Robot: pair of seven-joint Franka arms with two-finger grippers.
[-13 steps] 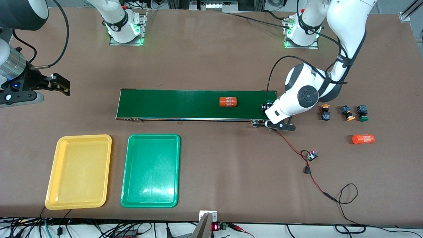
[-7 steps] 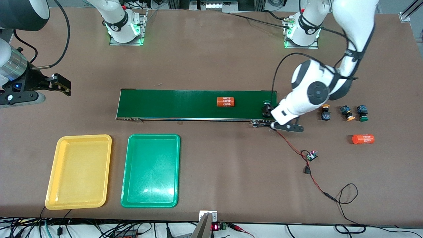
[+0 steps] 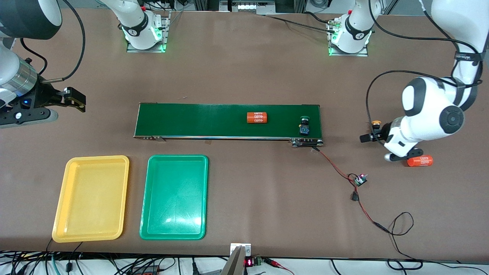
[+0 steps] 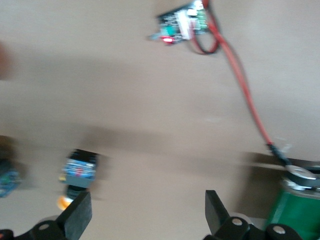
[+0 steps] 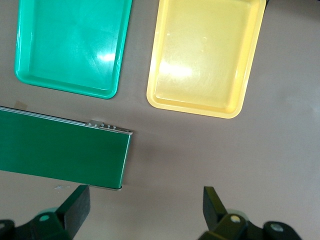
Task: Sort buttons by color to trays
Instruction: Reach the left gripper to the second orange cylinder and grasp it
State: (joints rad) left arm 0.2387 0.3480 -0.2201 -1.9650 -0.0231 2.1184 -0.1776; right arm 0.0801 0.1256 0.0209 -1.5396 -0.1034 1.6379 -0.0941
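Brown desk (image 3: 244, 68), conveyor belt (image 3: 214, 120) across its middle, two trays nearer the front camera.

My left claw (image 3: 367, 137) hangs open over bare desk off the belt's left-arm end, fingers (image 4: 77, 217) wide apart, nothing between them. Just beside it stands a yellow-capped button (image 3: 376, 123); the left wrist view shows that button's blue-black body (image 4: 79, 170) close by one finger. A green-capped button (image 3: 304, 125) sits on the belt, at the end toward this claw, with an orange cylinder (image 3: 256, 117) farther along the belt. A second orange cylinder (image 3: 420, 161) lies on the desk under my left wrist. My right claw (image 3: 76, 101) waits, open and empty, off the belt's right-arm end. Yellow tray (image 3: 61, 214) and green tray (image 3: 147, 221) lie side by side, both empty.
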